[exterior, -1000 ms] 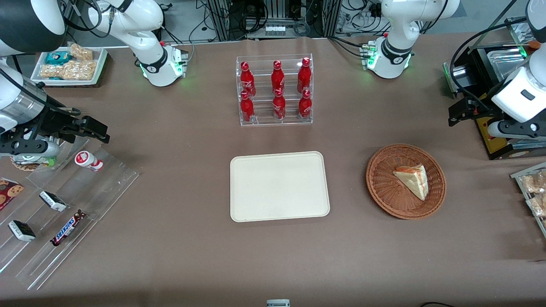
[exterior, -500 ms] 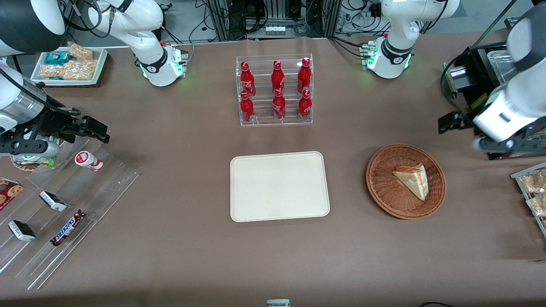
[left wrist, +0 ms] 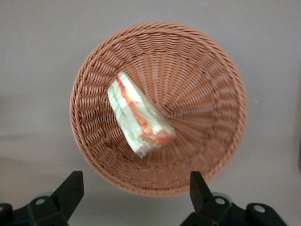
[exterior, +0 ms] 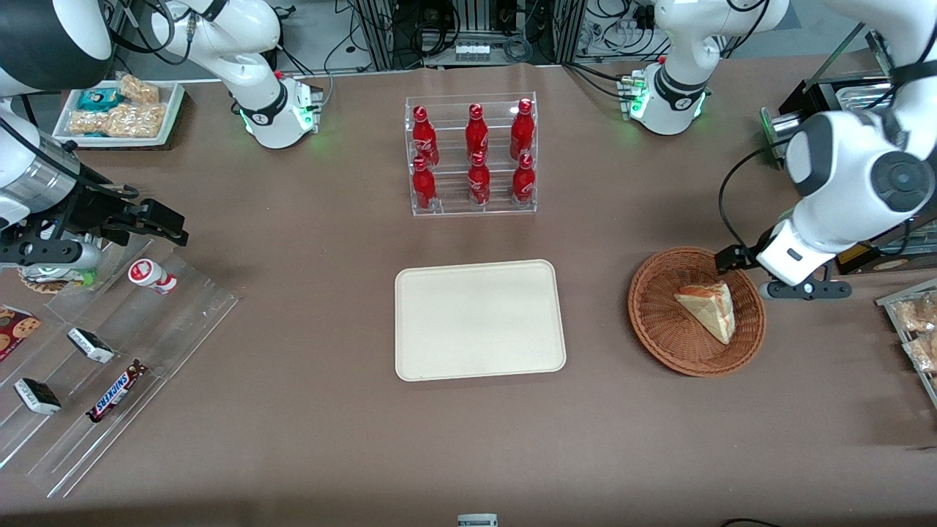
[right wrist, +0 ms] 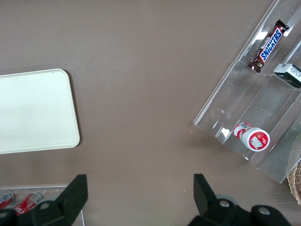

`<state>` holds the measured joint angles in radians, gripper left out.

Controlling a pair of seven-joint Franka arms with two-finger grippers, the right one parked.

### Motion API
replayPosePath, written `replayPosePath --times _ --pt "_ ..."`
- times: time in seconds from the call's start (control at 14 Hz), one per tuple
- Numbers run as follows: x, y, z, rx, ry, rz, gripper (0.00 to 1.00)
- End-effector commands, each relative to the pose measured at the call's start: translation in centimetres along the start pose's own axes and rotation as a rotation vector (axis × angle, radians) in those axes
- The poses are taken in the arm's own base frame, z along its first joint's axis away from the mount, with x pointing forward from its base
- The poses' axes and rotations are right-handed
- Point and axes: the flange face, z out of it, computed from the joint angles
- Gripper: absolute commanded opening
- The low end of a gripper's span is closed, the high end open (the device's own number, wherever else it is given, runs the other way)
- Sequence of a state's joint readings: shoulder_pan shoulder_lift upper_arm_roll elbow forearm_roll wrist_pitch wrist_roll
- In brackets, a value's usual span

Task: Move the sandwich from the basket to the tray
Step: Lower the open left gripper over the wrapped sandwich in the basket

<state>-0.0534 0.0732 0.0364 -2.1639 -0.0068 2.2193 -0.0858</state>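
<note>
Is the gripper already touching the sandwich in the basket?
Apart. The left wrist view shows the gripper open above the basket, its fingertips clear of the sandwich, with bare wicker between them.

in the front view the gripper [exterior: 761,272] at the right is mostly hidden under its own white arm. the wrist view cuts off its finger [left wrist: 69,192] bases, and the sandwich [left wrist: 138,114] filling looks blurred.
</note>
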Motion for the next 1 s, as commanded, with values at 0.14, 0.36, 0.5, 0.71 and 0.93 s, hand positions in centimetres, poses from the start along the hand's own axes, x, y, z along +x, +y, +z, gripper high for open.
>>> replayPosePath --times 0.14,0.36,0.5,0.71,0.93 --pt "-0.1 0.1 3.0 -0.005 0.043 -0.442 1.0" --pt "0.7 0.3 5.3 -0.019 0.07 -0.677 1.0" --pt "1.0 0.2 7.1 -0.019 0.072 -0.686 1.0" --pt "1.3 0.2 9.7 -0.019 0.062 -0.741 0.63" --pt "1.3 0.4 10.2 -0.014 0.053 -0.803 0.09"
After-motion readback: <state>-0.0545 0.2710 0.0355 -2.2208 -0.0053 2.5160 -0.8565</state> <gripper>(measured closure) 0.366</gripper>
